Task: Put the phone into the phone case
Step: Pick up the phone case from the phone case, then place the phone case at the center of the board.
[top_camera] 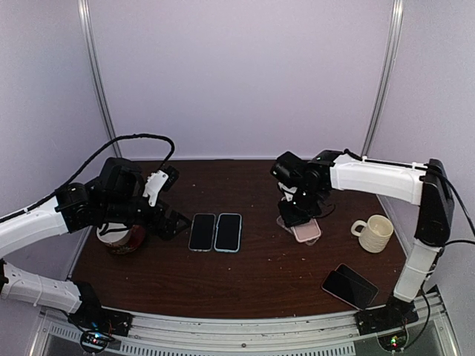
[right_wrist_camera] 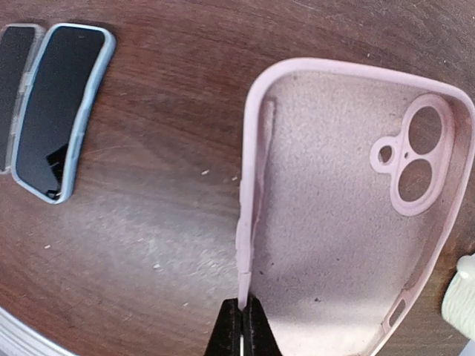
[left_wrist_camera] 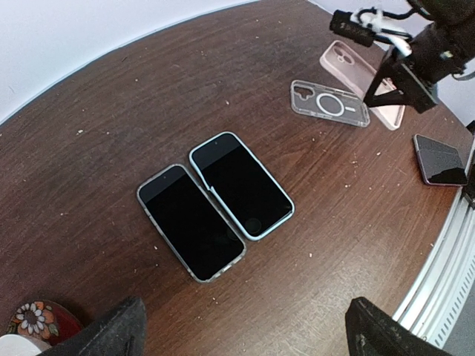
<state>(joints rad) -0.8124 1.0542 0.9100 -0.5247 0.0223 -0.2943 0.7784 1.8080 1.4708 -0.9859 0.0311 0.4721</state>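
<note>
The right claw pinches one long wall of the pink case, right of centre on the tabletop, while two phones, apparently already cased, lie side by side to its left, nearer the wide-open left claw.

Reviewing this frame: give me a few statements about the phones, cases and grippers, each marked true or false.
1. The fingers of the right gripper are shut on the side wall of the pink phone case. True.
2. The pink phone case holds a phone. False: it is empty, lining showing.
3. The grey-edged phone and the blue-edged phone lie side by side, screens up. True.
4. The left gripper holds a phone. False: it is open and holds nothing.
5. The cream mug stands between the two phones. False: it stands right of the pink case.
</note>
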